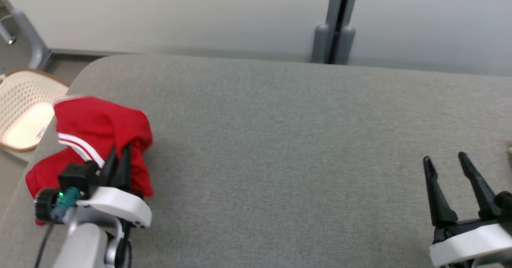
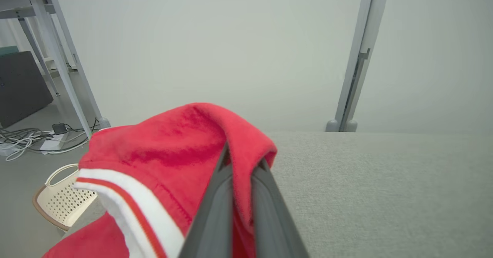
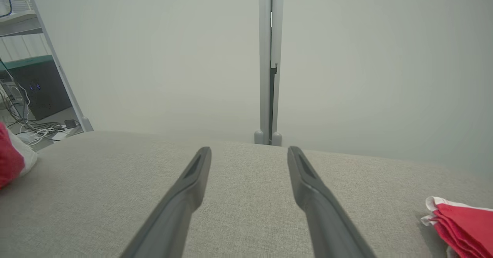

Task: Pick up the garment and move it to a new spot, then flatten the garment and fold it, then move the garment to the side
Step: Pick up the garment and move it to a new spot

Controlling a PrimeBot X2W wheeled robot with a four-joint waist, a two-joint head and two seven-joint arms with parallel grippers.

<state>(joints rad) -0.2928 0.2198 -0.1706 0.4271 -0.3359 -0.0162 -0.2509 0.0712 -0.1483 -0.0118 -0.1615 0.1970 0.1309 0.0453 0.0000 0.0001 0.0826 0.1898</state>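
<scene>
A red garment (image 1: pixel 96 128) with white stripes lies bunched at the left end of the grey padded table (image 1: pixel 280 140). My left gripper (image 1: pixel 120 150) is shut on a raised fold of it. In the left wrist view the red cloth (image 2: pixel 173 142) drapes over the closed fingers of that gripper (image 2: pixel 244 158), pinched between them. My right gripper (image 1: pixel 445 157) stands open over bare table at the lower right, holding nothing. From the right wrist its fingers (image 3: pixel 249 150) spread wide, and an edge of the garment (image 3: pixel 9 158) shows far left.
A cream perforated basket (image 1: pixel 24 112) sits on the floor past the table's left edge. A grey post (image 1: pixel 336 28) stands against the wall behind the table. A folded red cloth with a white edge (image 3: pixel 462 223) lies on the table by my right gripper.
</scene>
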